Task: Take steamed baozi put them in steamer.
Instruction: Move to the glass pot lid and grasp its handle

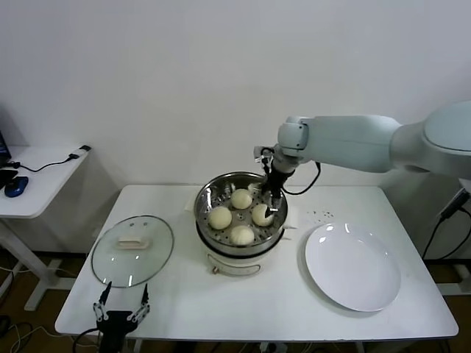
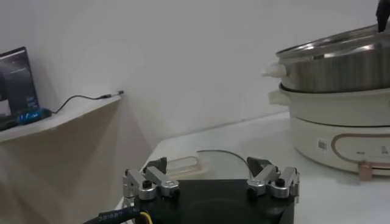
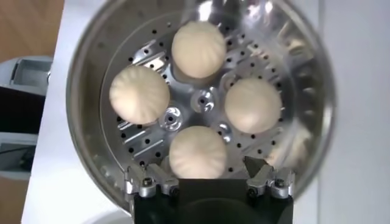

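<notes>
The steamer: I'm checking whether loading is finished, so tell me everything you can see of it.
The steamer is a round, shiny steel basket with a perforated floor, sitting upright on a white electric pot base near the middle of the white table. Four cream-white steamed baozi rest on its floor, spaced around the centre. The right gripper, open, hovers just above the bun on the plate side. Its glass lid lies off it, on the table beside it.
</notes>
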`<state>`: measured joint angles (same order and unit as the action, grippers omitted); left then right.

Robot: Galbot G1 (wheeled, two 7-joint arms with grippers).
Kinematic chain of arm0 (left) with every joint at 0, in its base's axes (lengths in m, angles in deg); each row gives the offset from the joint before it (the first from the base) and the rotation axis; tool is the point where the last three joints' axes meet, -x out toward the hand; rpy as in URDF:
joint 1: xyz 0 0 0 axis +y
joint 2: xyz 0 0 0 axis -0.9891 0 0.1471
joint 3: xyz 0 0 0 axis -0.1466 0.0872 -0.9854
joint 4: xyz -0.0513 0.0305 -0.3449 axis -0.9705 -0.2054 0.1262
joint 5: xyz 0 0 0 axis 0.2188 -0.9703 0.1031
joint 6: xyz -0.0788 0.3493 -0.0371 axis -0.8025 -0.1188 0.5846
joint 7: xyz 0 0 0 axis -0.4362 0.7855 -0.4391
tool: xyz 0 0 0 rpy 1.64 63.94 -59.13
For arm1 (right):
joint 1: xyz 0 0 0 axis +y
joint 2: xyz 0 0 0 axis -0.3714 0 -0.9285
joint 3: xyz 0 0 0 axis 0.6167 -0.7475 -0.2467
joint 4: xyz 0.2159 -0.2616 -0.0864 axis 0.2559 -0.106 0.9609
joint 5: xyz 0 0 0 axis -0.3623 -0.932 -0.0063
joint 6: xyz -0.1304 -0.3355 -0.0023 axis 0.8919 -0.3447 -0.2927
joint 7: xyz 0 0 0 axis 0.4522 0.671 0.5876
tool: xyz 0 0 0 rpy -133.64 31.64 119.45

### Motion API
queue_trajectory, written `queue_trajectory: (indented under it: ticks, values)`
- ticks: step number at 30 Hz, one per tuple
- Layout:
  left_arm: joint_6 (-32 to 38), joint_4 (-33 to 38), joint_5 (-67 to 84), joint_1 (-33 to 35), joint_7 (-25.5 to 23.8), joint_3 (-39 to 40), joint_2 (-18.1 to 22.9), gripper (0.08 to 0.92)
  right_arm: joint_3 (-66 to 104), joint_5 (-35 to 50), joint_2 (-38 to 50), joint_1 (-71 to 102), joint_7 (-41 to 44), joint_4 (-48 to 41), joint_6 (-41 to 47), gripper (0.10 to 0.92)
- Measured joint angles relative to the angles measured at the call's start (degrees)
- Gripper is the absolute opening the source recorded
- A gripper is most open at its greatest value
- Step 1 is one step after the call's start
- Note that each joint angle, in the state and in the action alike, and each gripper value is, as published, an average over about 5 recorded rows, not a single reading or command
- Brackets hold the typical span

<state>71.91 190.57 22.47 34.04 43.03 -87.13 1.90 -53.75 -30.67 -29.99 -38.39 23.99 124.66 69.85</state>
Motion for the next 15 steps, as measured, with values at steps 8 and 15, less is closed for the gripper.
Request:
queue_trajectory:
  ticks: [8, 15]
  values:
    - [0.0, 0.6, 0.1, -0.1, 0.0, -0.6, -0.1, 0.823, 2.5, 0.0, 8.5, -2.7, -4.3, 5.2, -7.0, 0.823]
    - [-0.2, 1.1, 0.0, -0.2, -0.1, -1.4, -0.1, 0.823, 9.9, -0.6, 19.9, 2.0, -15.6, 12.3, -14.4, 0.823]
